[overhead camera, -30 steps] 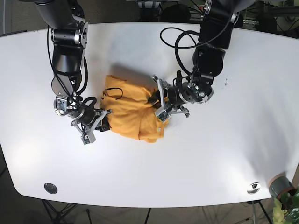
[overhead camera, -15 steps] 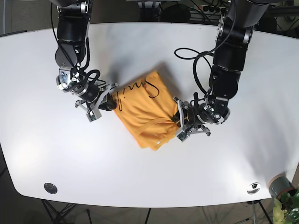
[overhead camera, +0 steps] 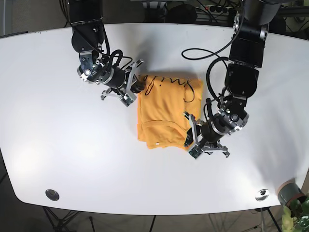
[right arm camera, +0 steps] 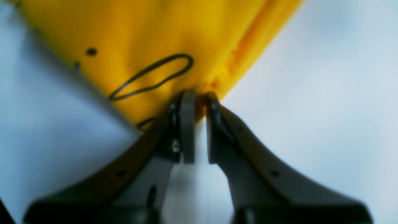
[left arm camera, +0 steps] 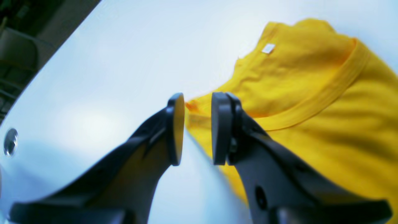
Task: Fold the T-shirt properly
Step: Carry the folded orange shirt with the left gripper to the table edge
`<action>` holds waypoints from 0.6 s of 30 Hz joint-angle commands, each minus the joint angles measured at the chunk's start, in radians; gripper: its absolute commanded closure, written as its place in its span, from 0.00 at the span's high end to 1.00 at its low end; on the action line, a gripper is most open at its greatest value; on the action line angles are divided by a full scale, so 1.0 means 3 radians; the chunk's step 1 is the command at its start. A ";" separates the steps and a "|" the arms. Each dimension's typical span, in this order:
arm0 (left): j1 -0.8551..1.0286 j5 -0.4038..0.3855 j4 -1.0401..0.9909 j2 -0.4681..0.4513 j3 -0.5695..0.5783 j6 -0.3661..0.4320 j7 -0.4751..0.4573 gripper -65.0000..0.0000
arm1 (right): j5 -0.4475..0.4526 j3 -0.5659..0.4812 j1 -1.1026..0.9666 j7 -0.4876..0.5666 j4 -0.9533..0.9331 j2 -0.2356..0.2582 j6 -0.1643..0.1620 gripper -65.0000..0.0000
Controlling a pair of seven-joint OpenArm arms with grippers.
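Observation:
The yellow T-shirt (overhead camera: 164,113) lies folded in a rough rectangle at the table's middle, with black script print near its top edge. My right gripper (overhead camera: 136,87) is at the shirt's upper left corner. In the right wrist view that gripper (right arm camera: 199,102) is shut on the T-shirt (right arm camera: 155,31), with its hem pinched between the tips. My left gripper (overhead camera: 189,137) sits at the shirt's lower right corner. In the left wrist view it (left arm camera: 196,118) stands open, and a corner of the T-shirt (left arm camera: 311,77) lies in the gap under the tips.
The white table (overhead camera: 58,145) holds two small metal discs near its front edge (overhead camera: 52,195) (overhead camera: 262,194); one disc (left arm camera: 10,141) also shows in the left wrist view. A potted plant (overhead camera: 292,195) stands off the front right corner. Black cables hang along both arms.
The shirt has turned from a slanted lie to a squarer one, slightly further right. The right gripper moved up and right with its corner. The left gripper rose by the shirt's right side.

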 commanded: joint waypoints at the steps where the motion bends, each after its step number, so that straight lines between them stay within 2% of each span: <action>1: 0.0010 -0.0015 0.0183 0.0132 -0.0028 0.0203 -0.0048 0.31 | 0.0050 0.0030 0.0056 0.0018 0.0218 0.0013 0.0022 0.08; 5: 0.0261 -0.0015 0.0367 0.0362 -0.0028 0.0822 -0.0064 0.59 | 0.0050 0.0030 0.0056 -0.0079 0.0361 0.0044 0.0022 0.08; 8: 0.0384 -0.0015 0.0382 0.0505 0.0003 0.1338 -0.0074 0.74 | 0.0050 0.0143 0.0061 -0.0084 0.0366 0.0080 0.0032 0.08; 9: 0.0399 -0.0015 0.0377 0.0562 0.0028 0.1435 -0.0089 0.77 | 0.0050 0.0189 0.0061 -0.0084 0.0366 0.0085 0.0073 0.08; 10: 0.0404 -0.0015 0.0377 0.0613 0.0054 0.1502 -0.0120 0.78 | 0.0050 0.0224 0.0061 -0.0084 0.0366 0.0090 0.0116 0.08; 13: 0.0532 -0.0005 0.0321 0.0725 0.0079 0.1604 -0.0314 0.79 | 0.0050 0.0383 0.0061 -0.0084 0.0351 0.0095 0.0116 0.08; 18: 0.0680 0.0302 -0.0221 0.0868 0.0141 0.1604 -0.0769 0.79 | 0.0050 0.0577 0.0071 -0.0089 0.0345 0.0090 0.0116 0.08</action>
